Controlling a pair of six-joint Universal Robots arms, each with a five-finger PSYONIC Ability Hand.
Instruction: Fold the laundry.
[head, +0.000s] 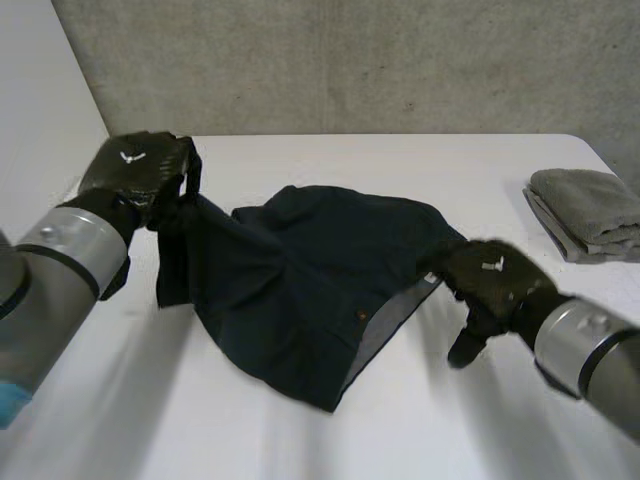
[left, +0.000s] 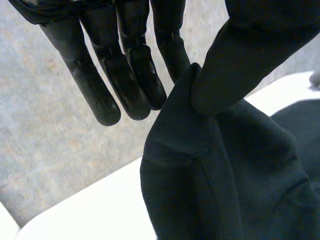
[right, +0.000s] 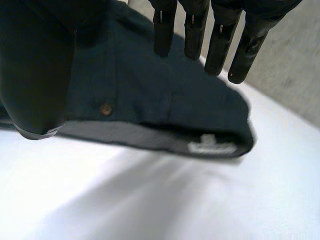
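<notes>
A dark navy garment (head: 300, 270) lies spread on the white table (head: 420, 430), with a button (right: 105, 109) and a white label (right: 210, 146) at its grey-lined edge. My left hand (head: 135, 170) holds the garment's far left corner lifted off the table. In the left wrist view the thumb (left: 240, 60) pinches the cloth's (left: 225, 175) peak against a finger. My right hand (head: 490, 275) hovers beside the garment's right edge. Its fingers (right: 220, 40) are straight and spread above the cloth (right: 150, 85), holding nothing.
A folded grey towel (head: 590, 210) lies at the table's far right edge. A concrete wall stands behind the table. Bare white tabletop stretches in front of the garment and to its far side.
</notes>
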